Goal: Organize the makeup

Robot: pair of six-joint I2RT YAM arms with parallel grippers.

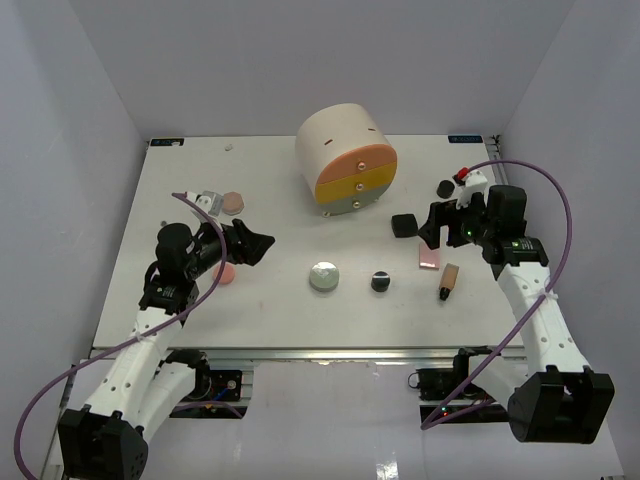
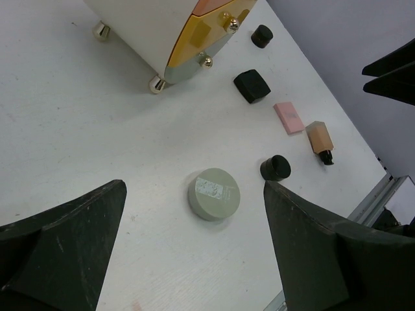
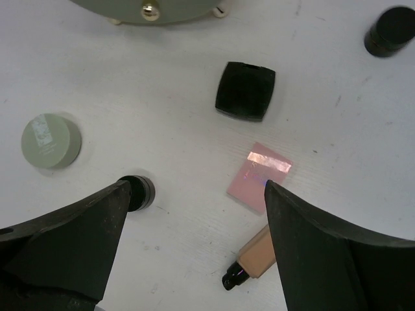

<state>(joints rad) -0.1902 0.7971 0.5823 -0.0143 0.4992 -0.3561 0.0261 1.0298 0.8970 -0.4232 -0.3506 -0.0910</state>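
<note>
Pink flat palette (image 3: 259, 177): lies on the table (image 3: 97, 78) between black square case (image 3: 246, 90) and tan tube (image 3: 256, 256), below my right gripper (image 3: 198, 191), which like the left gripper (image 1: 262, 243) stands wide and empty; I judge it light, stiff, slick, thin, so pinch across its narrow sides.

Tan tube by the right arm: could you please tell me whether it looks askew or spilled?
The tan tube lies flat on its side beside the pink palette, black cap toward the near edge. Nothing looks spilled or damaged.
</note>
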